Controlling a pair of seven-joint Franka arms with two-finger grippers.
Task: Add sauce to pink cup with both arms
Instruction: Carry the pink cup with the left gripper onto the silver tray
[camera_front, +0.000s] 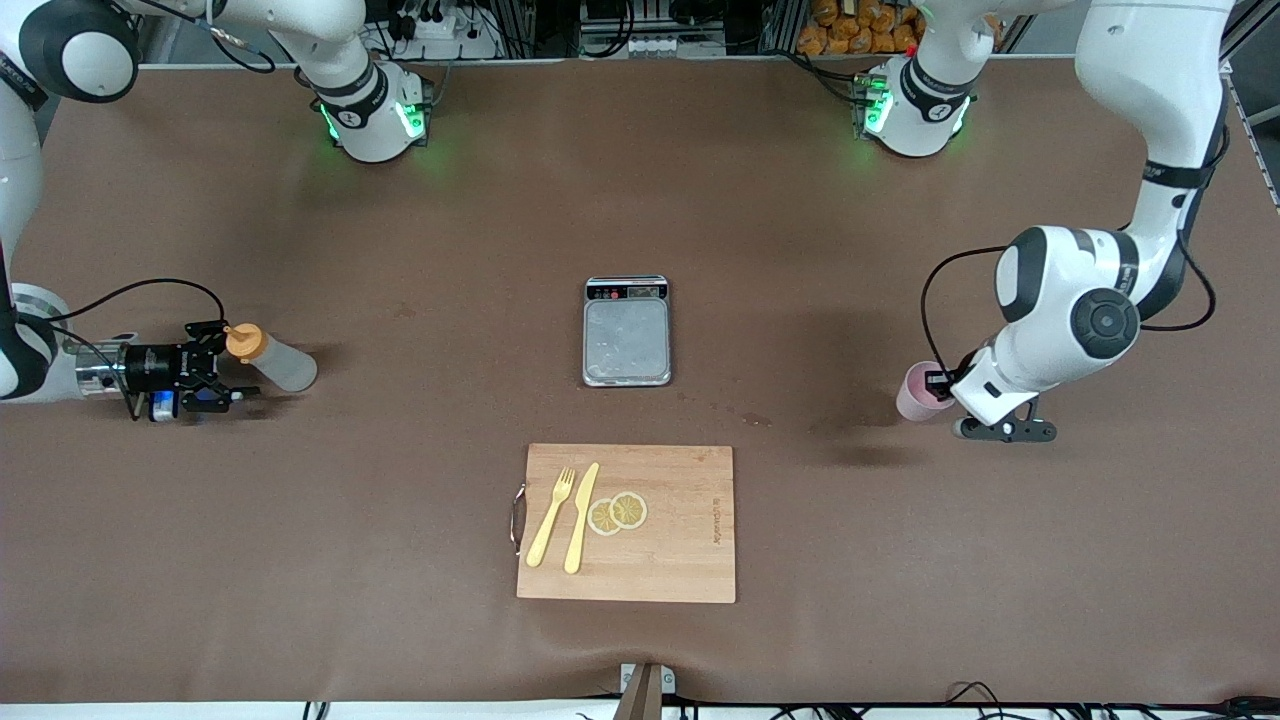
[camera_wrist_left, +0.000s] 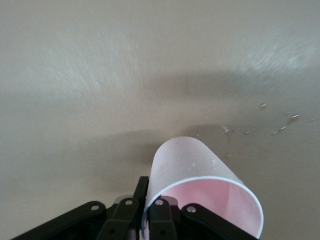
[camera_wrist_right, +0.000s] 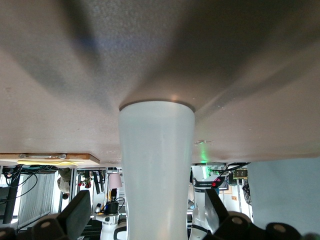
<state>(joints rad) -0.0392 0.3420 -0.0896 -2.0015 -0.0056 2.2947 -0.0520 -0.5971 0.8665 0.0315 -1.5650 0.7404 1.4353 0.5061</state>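
Front view: right claw (camera_front: 222, 372) is open around sauce (camera_front: 272, 361) near the right arm's tabletop edge; left claw (camera_front: 937, 385) clamps pink cup (camera_front: 915, 392) near the left arm's edge.

Scale (camera_front: 627, 331) at table centre; cutting board (camera_front: 627, 523) nearer the front edge — fork (camera_front: 552, 516), knife (camera_front: 581, 517), two lemon slices (camera_front: 618, 513) on it. Sauce (camera_front: 272, 360) by the right arm's end edge, pink cup (camera_front: 915, 391) toward the left arm's end — well apart.

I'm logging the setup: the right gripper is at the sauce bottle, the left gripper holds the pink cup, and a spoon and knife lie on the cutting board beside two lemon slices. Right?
One slip: it is a fork, not a spoon, lying with the knife on the cutting board, as the front view shows. The rest stands: right gripper at the sauce bottle, left gripper holding the pink cup, two lemon slices.
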